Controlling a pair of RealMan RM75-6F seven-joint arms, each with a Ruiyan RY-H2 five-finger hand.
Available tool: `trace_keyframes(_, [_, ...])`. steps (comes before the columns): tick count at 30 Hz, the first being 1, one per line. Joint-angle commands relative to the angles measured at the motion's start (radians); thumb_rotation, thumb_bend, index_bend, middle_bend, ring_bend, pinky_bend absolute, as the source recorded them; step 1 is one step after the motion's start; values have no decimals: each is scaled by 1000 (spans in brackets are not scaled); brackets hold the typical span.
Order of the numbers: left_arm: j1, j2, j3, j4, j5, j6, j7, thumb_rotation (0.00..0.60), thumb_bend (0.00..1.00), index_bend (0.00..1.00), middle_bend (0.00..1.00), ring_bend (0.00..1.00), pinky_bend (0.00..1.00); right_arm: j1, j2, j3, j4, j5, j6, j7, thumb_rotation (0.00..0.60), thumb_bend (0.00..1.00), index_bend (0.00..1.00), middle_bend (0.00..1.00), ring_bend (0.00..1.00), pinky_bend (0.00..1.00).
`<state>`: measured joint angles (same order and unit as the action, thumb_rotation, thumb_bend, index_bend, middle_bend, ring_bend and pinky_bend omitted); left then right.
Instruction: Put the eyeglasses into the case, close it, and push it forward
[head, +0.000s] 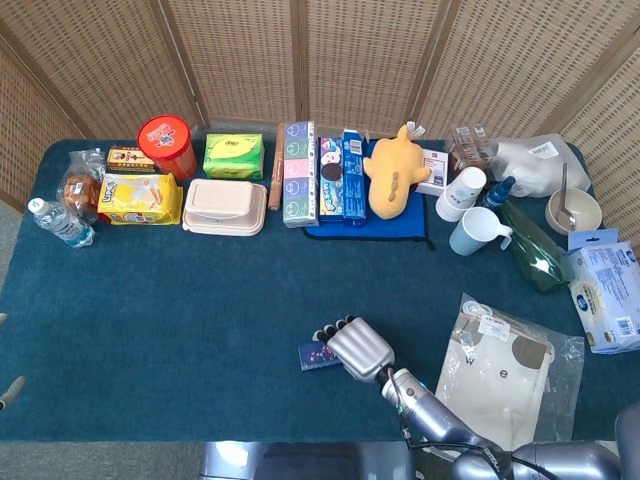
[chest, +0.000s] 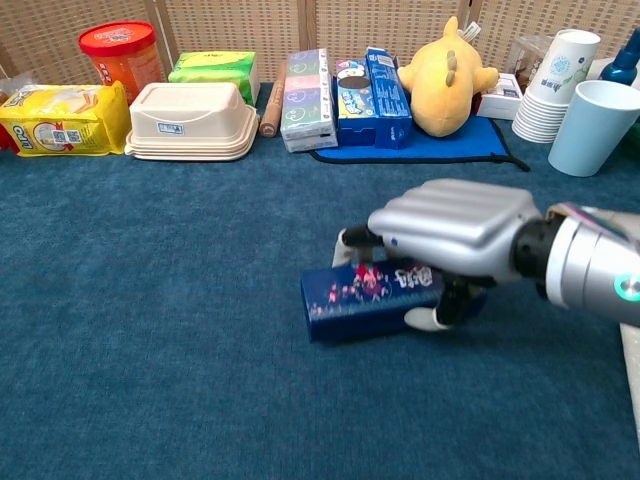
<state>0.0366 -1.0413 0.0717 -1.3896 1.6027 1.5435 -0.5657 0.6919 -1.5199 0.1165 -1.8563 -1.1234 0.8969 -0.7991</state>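
Observation:
The closed eyeglasses case (chest: 350, 295) is a dark blue box with a pink pattern, lying near the table's front edge; its left end (head: 313, 356) shows in the head view. My right hand (chest: 455, 230) lies over its right part, fingers curled over the far edge and thumb against the near side, gripping it. From above, the same hand (head: 358, 350) covers most of the case. No eyeglasses can be seen. Only small grey tips (head: 9, 392) at the left edge hint at my left hand.
A clear bag with a white item (head: 500, 380) lies right of the hand. Along the far side stand a beige food box (chest: 190, 120), tissue packs (chest: 307, 85), a yellow plush (chest: 445, 75) on a blue mat, and cups (chest: 590, 125). Bare blue cloth (chest: 150, 260) lies between.

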Motion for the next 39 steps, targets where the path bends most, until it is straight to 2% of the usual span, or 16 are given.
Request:
trace_keyframes(1, [-10,3,-3,-19,1,-10,16,600,283,0,0,0,0,13,23,25,17,1,6,38,600,312,506,435,438,427])
trace_keyframes(9, [-35,12,-14,-80,-10,-44,65,600,284,0,0,0,0,57,54,70,97,55,-20,106,600,309,484,424,396,389])
trace_keyframes(12, [-47,14,-16,-106,-14,-62,88,600,283,0,0,0,0,75,55,66,139,91,-39,121,600,315,398,382,350,348])
trace_keyframes(17, [-68,12,-19,-141,-21,-97,123,600,282,0,0,0,0,97,61,49,167,131,-52,123,600,322,172,236,196,265])
trace_keyframes(26, [-105,15,-35,-198,-29,-134,170,600,283,0,0,0,0,95,136,38,102,127,-15,171,600,332,53,163,141,234])
trace_keyframes(34, [-117,12,-40,-244,-45,-150,236,600,282,0,0,0,0,11,229,9,-4,37,125,232,600,332,58,169,137,234])
trace_keyframes(39, [-109,-7,-28,-279,-72,-167,328,600,283,0,0,0,0,-96,264,-42,-48,-67,283,272,600,328,87,196,147,237])
